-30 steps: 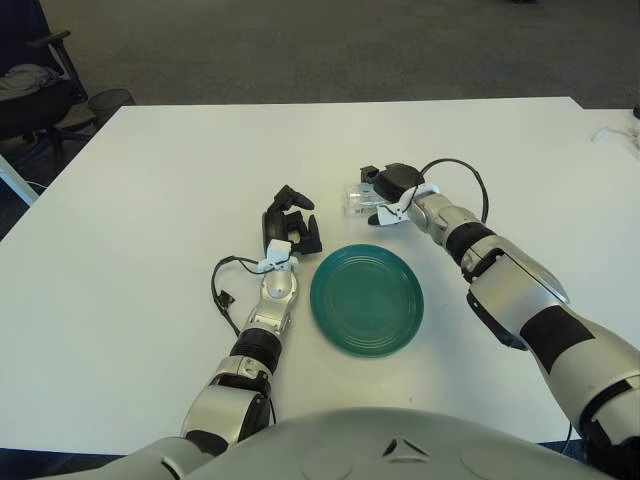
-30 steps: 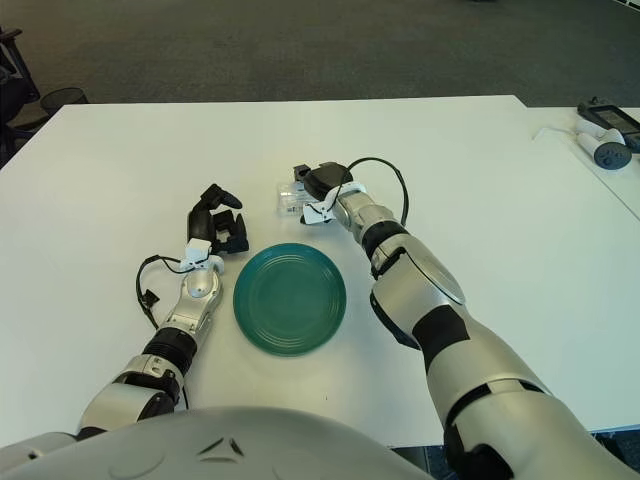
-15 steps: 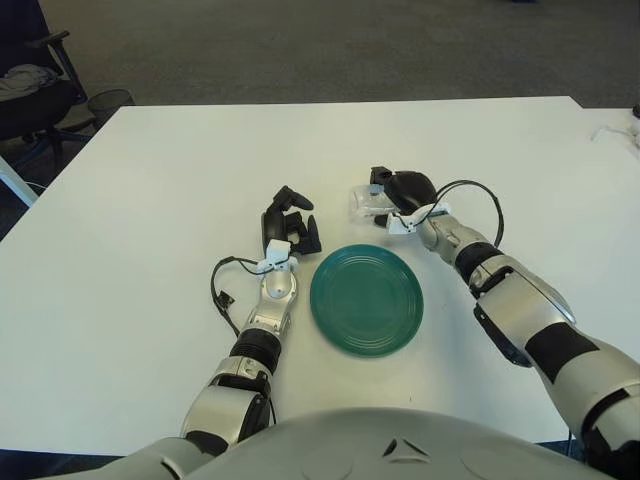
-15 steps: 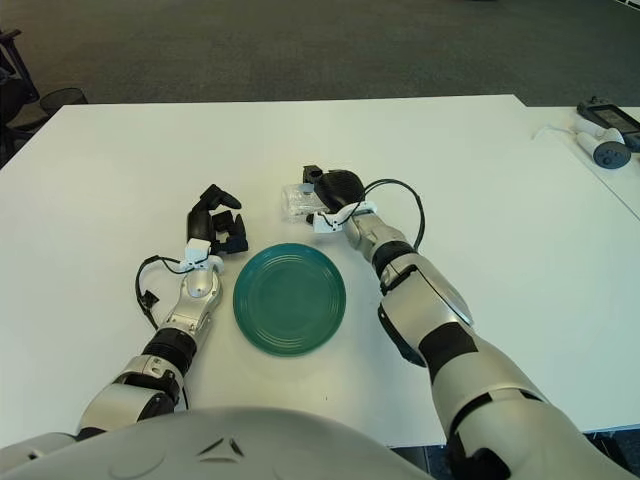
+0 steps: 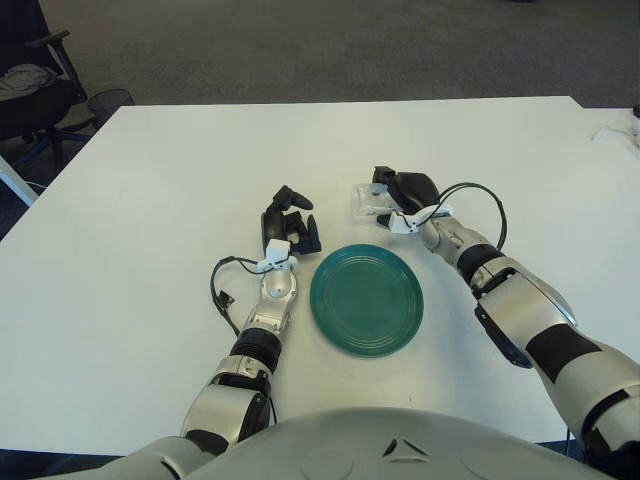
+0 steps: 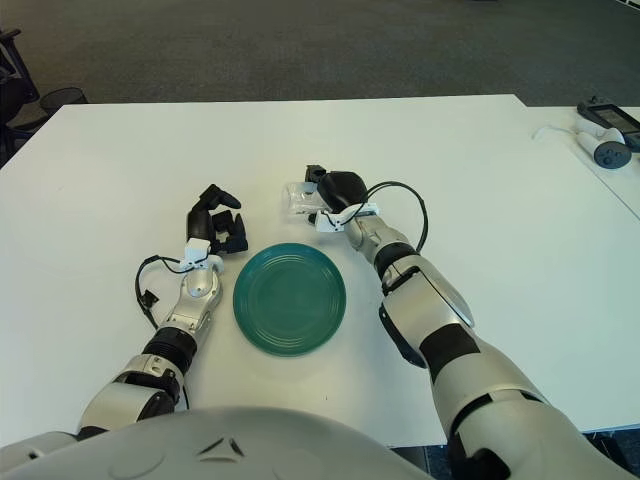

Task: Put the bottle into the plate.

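A small clear plastic bottle (image 5: 364,201) is held just beyond the far edge of the round teal plate (image 5: 366,299) at the table's middle. My right hand (image 5: 393,195) is shut on the bottle, its dark fingers wrapped over its right end; the hand also shows in the right eye view (image 6: 330,194). The bottle (image 6: 299,199) is a little above or on the table surface, I cannot tell which. My left hand (image 5: 289,229) rests to the left of the plate, fingers loosely curled and empty.
The white table (image 5: 150,180) has a black cable (image 5: 222,290) lying by my left forearm. A controller and cable (image 6: 604,140) lie on another table at the far right. An office chair (image 5: 30,80) stands beyond the table's left corner.
My right hand has closed on the bottle and shifted it slightly right and toward me. The left hand has not moved.
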